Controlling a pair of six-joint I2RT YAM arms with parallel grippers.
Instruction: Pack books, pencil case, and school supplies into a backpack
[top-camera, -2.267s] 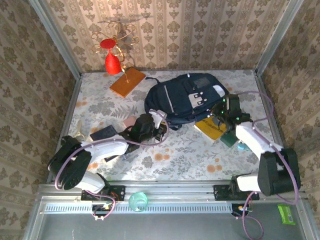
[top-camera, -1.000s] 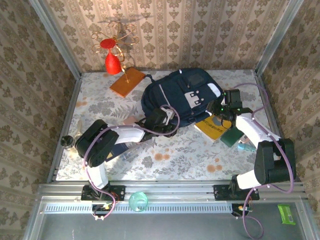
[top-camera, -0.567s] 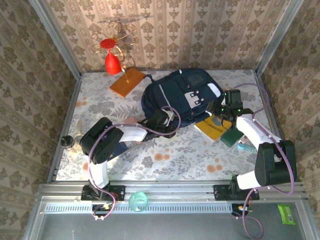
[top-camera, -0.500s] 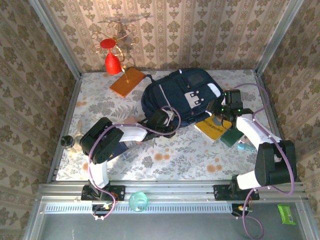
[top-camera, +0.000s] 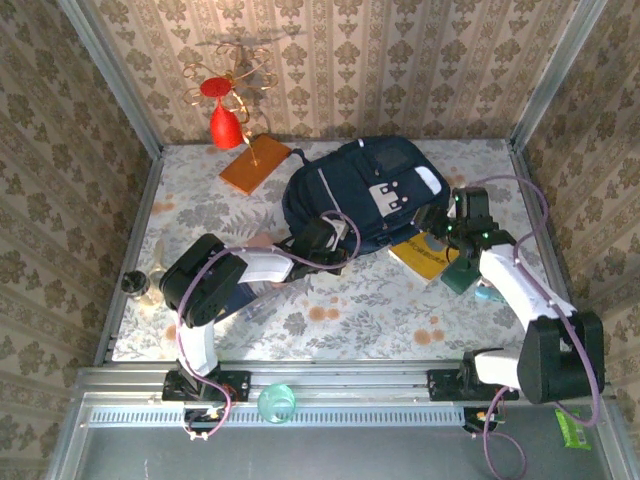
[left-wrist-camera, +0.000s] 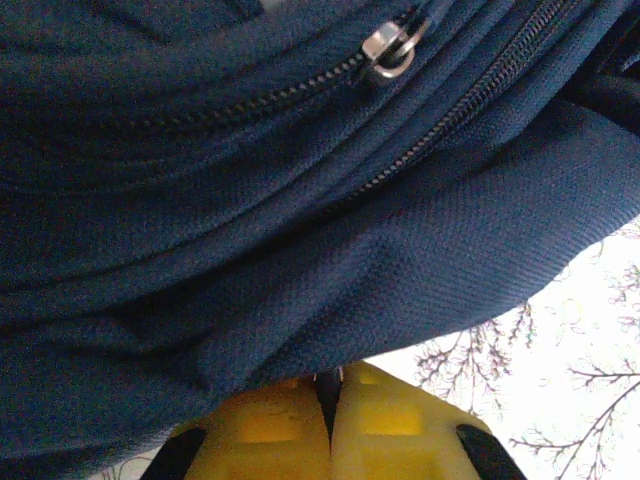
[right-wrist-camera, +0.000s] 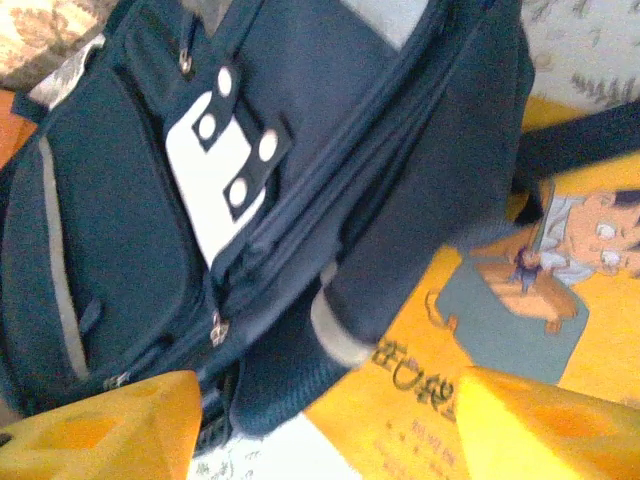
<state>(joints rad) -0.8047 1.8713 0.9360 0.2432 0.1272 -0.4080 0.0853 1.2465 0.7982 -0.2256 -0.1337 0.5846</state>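
Grip depth decides this step. The left fingers (left-wrist-camera: 262, 428) are pressed together on a pucker of cloth at the near edge of the large navy-blue fabric backpack (top-camera: 360, 190), which lies flat at the far middle of the flowered desk (top-camera: 380, 310). I take the aim to be steadying the bag so that its mouth can be opened. The pinch looks shallow, so any pull should be slow and low along the desk, or the cloth may slip free.

The right fingers (right-wrist-camera: 95, 425) stand wide apart with nothing between them, over the bag's right flank and the thin yellow-covered book (top-camera: 425, 256) touching it. They are best placed to go for a zip.

How much cloth is caught is hidden behind the fingertips. The silver zipper pull (left-wrist-camera: 390, 45) shows, but I cannot tell whether its track is open. The thin dark green book (top-camera: 463, 276) is partly under the right arm, and the soft pale-pink pouch (top-camera: 262, 241) is a sliver beside the left arm.
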